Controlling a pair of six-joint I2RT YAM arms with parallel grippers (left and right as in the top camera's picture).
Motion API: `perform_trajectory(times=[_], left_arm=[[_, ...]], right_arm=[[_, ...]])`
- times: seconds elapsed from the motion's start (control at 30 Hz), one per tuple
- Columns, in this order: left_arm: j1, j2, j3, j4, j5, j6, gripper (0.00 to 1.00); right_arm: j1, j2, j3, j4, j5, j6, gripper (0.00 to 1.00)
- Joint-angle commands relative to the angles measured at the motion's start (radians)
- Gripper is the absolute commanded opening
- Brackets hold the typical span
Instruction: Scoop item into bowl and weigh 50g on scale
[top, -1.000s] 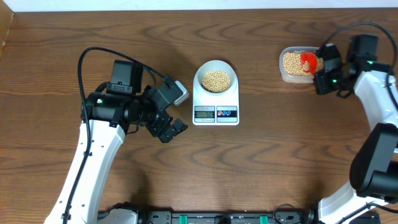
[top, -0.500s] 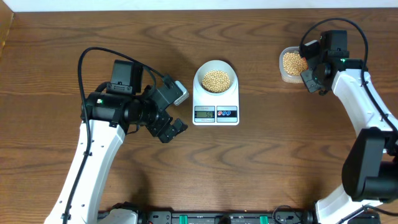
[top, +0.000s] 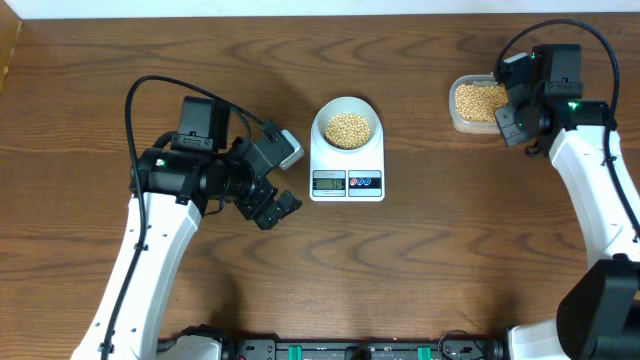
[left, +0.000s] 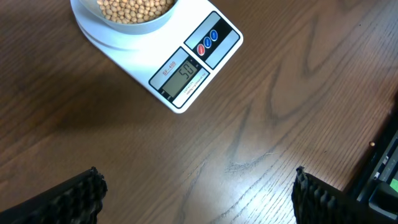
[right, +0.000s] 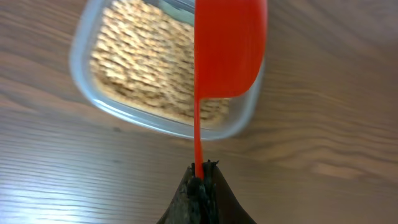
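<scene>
Beans (top: 347, 128) in bowl (top: 318, 118), right fingers (right: 200, 194) clamping scoop (right: 229, 50)

Clear tub (top: 475, 128) on wooden table (top: 450, 260), right side; red scoop (right: 230, 43) over rim.

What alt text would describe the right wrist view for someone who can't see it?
The shut right pincer grips the thin handle of a red scoop, which hangs over a clear tub of tan beans on a wooden table.

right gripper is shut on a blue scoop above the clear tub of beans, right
No, the scoop is red, not blue; the right wrist view shows it. The right gripper is shut on it above the clear tub of beans.
</scene>
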Motion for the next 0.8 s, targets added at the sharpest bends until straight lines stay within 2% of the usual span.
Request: perform_trajectory(times=[0.0,0.33,0.77], left_arm=[[0.005,-0.014,0.013,-0.006,-0.009,0.013,0.98],[0.005,-0.014,0.013,-0.006,-0.01,0.013,0.98],[0.005,-0.014,0.013,-0.006,-0.01,0.013,0.98]], right_arm=[[-0.011,-0.018,0.004,-0.006,-0.206,0.107,0.01],[-0.046,-0.155,0.004,-0.016,-0.391,0.14,0.01],[-0.048,-0.289,0.004,0.013,-0.402,0.153,0.01]])
